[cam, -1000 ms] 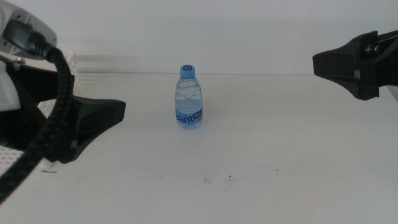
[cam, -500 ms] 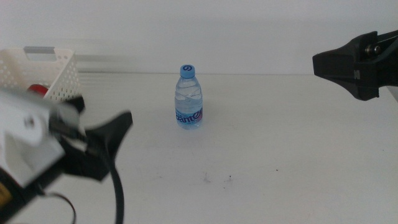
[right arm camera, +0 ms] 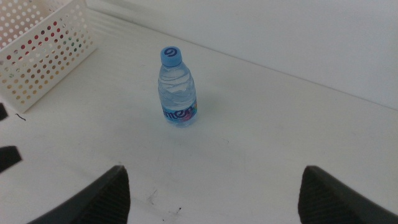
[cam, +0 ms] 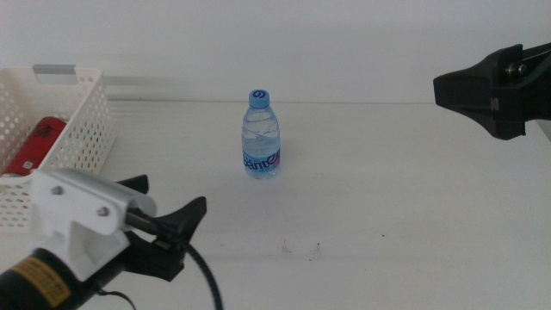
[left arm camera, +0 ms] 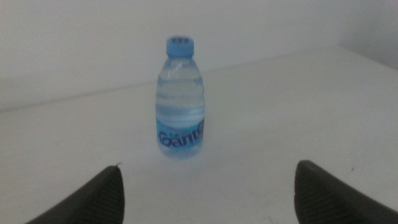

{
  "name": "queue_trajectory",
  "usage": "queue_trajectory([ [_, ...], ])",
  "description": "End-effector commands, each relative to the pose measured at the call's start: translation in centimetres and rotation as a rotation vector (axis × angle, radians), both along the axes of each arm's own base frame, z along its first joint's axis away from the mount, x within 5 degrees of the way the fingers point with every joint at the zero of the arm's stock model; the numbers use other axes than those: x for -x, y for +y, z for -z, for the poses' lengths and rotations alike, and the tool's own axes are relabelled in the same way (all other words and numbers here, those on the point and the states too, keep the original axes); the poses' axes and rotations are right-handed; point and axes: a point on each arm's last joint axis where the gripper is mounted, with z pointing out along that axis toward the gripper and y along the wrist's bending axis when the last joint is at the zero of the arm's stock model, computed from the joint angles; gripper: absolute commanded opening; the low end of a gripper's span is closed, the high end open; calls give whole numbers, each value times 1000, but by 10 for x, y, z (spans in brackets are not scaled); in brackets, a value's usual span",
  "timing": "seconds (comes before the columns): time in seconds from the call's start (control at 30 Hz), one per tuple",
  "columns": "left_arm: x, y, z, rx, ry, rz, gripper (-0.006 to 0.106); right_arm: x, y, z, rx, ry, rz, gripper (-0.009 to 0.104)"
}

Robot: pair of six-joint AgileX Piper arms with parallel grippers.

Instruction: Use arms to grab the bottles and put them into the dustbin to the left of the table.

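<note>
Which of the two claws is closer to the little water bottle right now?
Left. The left gripper, fingers open, sits low in front of the water bottle, facing it; the right gripper hangs farther off, raised.

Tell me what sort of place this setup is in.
Probably a lab or test bench for robot arms, not a home. A bare white table against a plain white wall holds one water bottle and a perforated white basket, with the left pincer and right pincer open on either side.
</note>
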Motion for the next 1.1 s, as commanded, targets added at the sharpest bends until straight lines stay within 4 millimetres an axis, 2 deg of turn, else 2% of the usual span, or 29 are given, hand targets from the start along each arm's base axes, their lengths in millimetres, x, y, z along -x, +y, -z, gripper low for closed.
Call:
queue_trajectory([
  [0.0,-5,-5,7,10,13,9,94,1,-1,-4,-1,-21,-4,90],
  [0.13,-22,-15,22,29,-23,25,94,1,-1,-4,-1,-21,-4,90],
  [0.27,-43,-21,44,98,-57,-41,94,1,-1,-4,-1,-21,-4,90],
  [0.5,-89,-44,75,106,-62,-73,94,1,-1,-4,-1,-21,-4,90],
  [0.83,-140,-71,96,18,-31,-71,94,1,-1,-4,-1,-21,-4,90],
  [1.07,-165,-82,107,29,-32,-101,94,1,-1,-4,-1,-21,-4,90],
])
